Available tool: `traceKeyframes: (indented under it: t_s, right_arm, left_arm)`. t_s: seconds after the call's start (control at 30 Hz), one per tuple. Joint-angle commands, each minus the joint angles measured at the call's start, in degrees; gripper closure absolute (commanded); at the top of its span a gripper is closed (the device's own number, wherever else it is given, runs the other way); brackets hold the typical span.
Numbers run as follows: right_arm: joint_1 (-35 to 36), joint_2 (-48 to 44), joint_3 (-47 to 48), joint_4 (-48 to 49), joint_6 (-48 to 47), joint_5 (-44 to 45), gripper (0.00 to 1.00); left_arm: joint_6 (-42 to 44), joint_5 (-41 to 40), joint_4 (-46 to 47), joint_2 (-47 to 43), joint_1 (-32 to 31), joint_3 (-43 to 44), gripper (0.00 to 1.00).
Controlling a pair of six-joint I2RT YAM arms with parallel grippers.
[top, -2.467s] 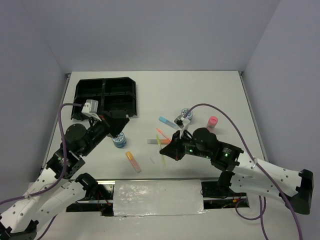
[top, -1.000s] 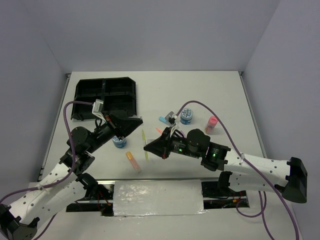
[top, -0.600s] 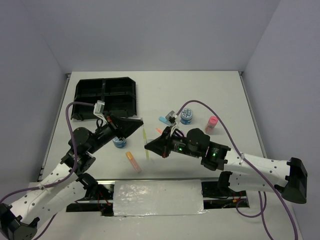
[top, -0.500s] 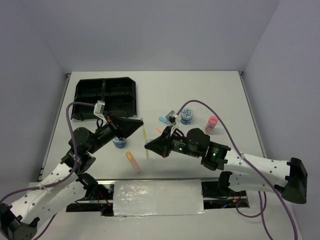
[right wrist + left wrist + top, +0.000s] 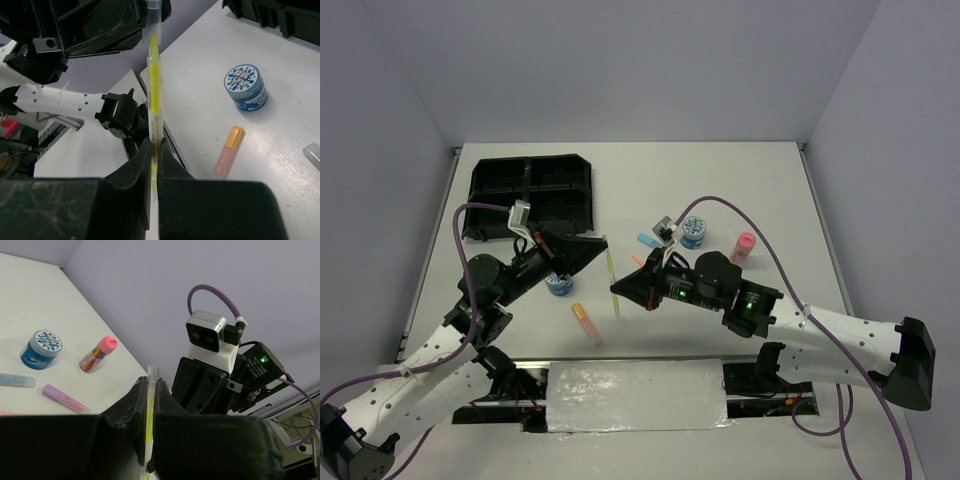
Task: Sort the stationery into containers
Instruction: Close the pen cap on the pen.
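Yellow marker (image 5: 612,285) held in the air by both grippers, over the table's (image 5: 740,180) near middle.
The left gripper (image 5: 601,244) is clamped on its upper end and the right gripper (image 5: 618,293) on its lower part, with the marker nearly upright. The black tray (image 5: 530,190) sits well apart by the far-left edge. A blue tub (image 5: 558,285) and an orange marker (image 5: 586,323) lie near, on the table.

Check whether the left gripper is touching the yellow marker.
Touching. The left wrist view shows the yellow marker clamped in the left gripper, no gap either side.
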Motion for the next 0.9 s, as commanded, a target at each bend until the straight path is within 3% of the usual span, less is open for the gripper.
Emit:
traceKeyframes:
  t_s: [0.0,0.87]
  right_arm:
    - [-0.58,0.43,4.0,2.09,-0.76,-0.41,1.0]
    - [-2.78,1.66,7.08,2.88,-0.85,-1.82,1.0]
  left_arm:
    - [-0.43,1.34,3.8,-0.3,0.0,-0.63,1.0]
    - [2.29,2.39,1.7,-1.0,0.0,-1.25,1.0]
